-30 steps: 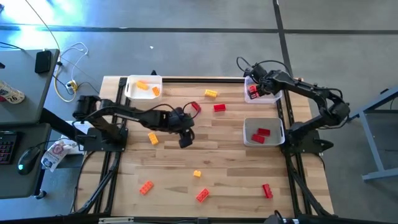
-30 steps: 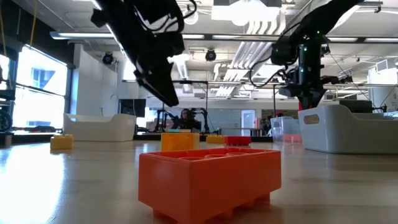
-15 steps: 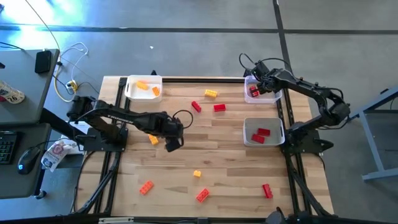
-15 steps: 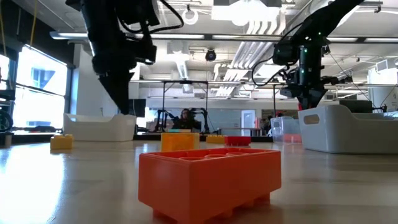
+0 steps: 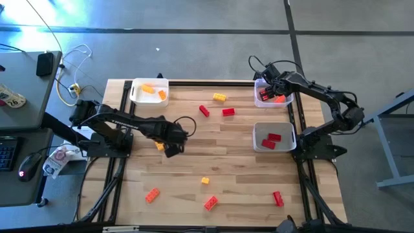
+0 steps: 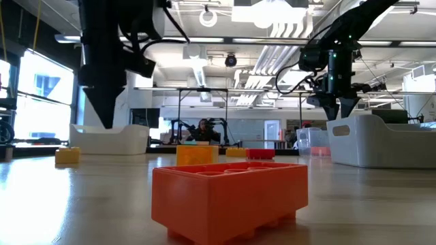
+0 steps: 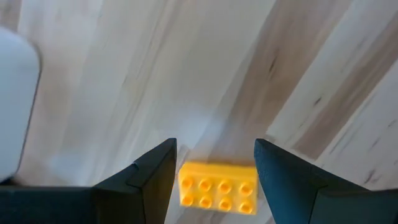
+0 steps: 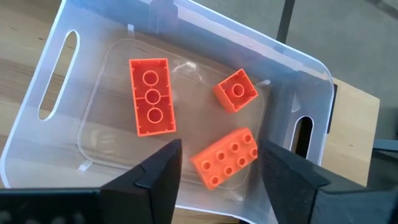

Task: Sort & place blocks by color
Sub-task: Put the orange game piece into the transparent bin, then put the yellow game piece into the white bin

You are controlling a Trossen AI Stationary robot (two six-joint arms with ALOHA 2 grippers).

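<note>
My left gripper [image 5: 169, 151] hangs open, pointing down over a yellow block [image 7: 217, 185] that lies studs up on the wood; its fingers stand on either side of the block, clear of it. My right gripper [image 8: 217, 168] is open above the clear tray [image 8: 56, 74] at the far right. Three orange blocks lie on that tray's floor; one [image 8: 225, 157] is right below the fingers. More red, orange and yellow blocks are scattered on the table [image 5: 194, 162].
A white tray [image 5: 138, 94] at the far left holds orange and yellow blocks. Another white tray [image 5: 259, 137] at the right holds red blocks. Loose blocks: three red [image 5: 228, 112], three yellow [image 5: 219, 97], two orange [image 5: 210, 203].
My left gripper has swung toward the table's left edge and tipped to point down over the yellow block. My right gripper has opened above the clear tray, and the orange block it held now lies in the tray.
</note>
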